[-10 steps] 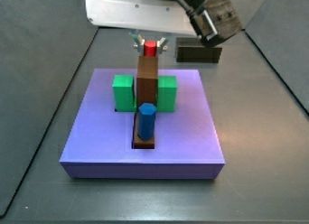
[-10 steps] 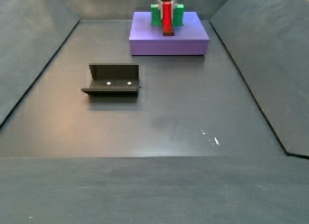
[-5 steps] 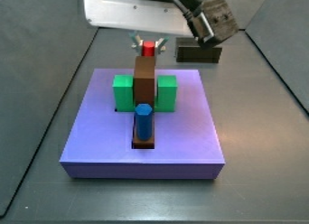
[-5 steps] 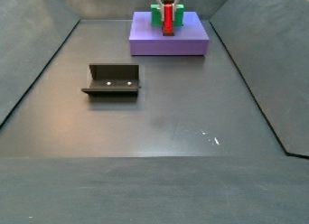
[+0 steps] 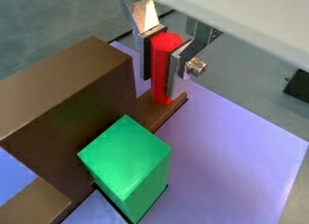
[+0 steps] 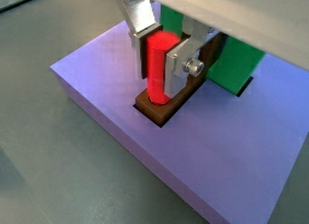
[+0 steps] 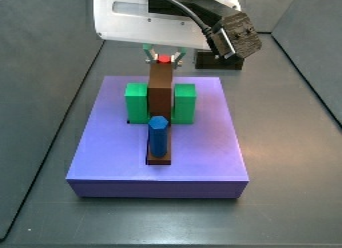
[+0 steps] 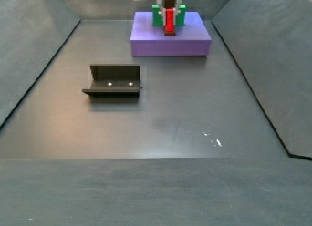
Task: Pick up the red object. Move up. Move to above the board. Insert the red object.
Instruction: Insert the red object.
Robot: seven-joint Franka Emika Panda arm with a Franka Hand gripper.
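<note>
The red object (image 5: 163, 70) is an upright red peg, and my gripper (image 5: 163, 49) is shut on it between two silver fingers. Its lower end stands in the end of the brown strip (image 5: 72, 92) on the lavender board (image 6: 108, 101). It shows the same way in a wrist view (image 6: 160, 63). In a side view the gripper (image 7: 164, 56) is over the board's far edge (image 7: 160, 142), behind the two green blocks (image 7: 136, 100). In a side view the peg (image 8: 170, 18) stands on the board (image 8: 171, 40) at the far end of the floor.
A blue peg (image 7: 159, 135) stands upright in the near end of the brown strip. A dark olive box (image 7: 221, 60) lies behind the board. The dark L-shaped fixture (image 8: 113, 80) stands on the floor, far from the board.
The gripper and the red peg have moved down; less of the peg shows above the brown strip.
</note>
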